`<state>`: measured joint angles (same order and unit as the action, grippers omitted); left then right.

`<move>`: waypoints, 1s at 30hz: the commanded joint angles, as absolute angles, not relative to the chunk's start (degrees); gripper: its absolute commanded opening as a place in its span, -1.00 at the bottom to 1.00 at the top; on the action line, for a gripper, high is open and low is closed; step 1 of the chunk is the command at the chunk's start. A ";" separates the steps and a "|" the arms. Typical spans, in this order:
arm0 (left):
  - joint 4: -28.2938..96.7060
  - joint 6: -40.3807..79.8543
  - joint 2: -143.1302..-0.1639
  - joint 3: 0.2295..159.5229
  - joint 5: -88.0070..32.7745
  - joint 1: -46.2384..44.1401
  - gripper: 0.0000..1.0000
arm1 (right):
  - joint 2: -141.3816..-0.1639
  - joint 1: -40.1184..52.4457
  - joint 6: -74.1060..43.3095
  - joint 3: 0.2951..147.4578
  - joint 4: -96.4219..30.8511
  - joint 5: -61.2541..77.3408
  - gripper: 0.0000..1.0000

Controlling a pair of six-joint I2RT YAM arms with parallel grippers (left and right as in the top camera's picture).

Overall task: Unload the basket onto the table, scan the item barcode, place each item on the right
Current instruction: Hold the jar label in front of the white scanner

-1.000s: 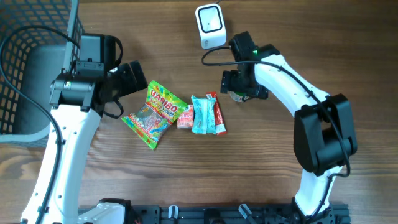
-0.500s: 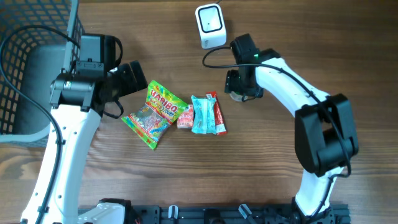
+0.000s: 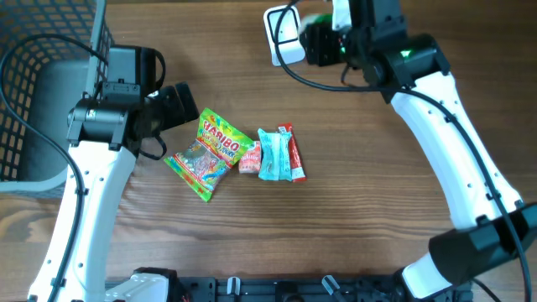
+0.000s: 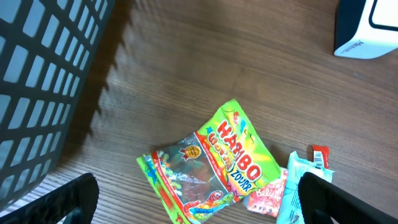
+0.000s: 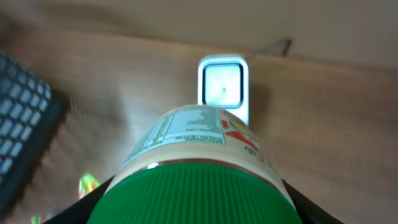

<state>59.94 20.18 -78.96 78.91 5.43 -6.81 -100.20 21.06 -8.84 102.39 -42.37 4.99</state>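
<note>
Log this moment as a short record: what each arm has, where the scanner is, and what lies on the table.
right fingers: shut on jar
jar: green lid toward the wrist camera, held up in front of scanner
scanner: white, at far side of table
barcode: not visible in any view
left fingers: open, empty, above Haribo bag
Haribo bag: flat on table, mid-left
pink packet, teal packet, red bar: side by side to the right of the bag
basket: at left edge
</note>
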 commanded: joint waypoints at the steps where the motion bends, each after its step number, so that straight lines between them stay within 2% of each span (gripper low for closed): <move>1: 59.77 19.90 -79.13 78.54 5.15 -7.07 1.00 | -108.29 20.93 -7.53 103.04 -34.87 6.13 0.13; 10: 59.77 19.90 -79.13 78.54 5.15 -7.07 1.00 | -126.93 20.97 -7.70 103.04 -2.02 5.87 0.12; 13: 59.77 19.92 -79.13 78.54 5.15 -7.07 1.00 | -128.53 20.97 -14.22 103.02 7.66 5.65 0.12; 20: 59.77 19.90 -79.13 78.54 5.15 -7.07 1.00 | -135.68 20.97 -16.97 103.00 19.94 2.17 0.09; 24: 59.77 19.92 -79.13 78.54 5.15 -7.07 1.00 | -136.03 20.97 -17.12 103.00 20.51 2.20 0.03; 27: 59.77 19.92 -79.13 78.54 5.15 -7.07 1.00 | -136.75 20.75 -17.17 103.00 20.53 0.71 -0.14; 30: 59.77 19.90 -79.13 78.54 5.15 -7.07 1.00 | -138.23 20.75 -19.73 103.00 22.52 0.73 -0.14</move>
<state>59.94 20.18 -78.96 78.91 5.43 -6.81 -136.22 21.06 -17.76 102.15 20.29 1.83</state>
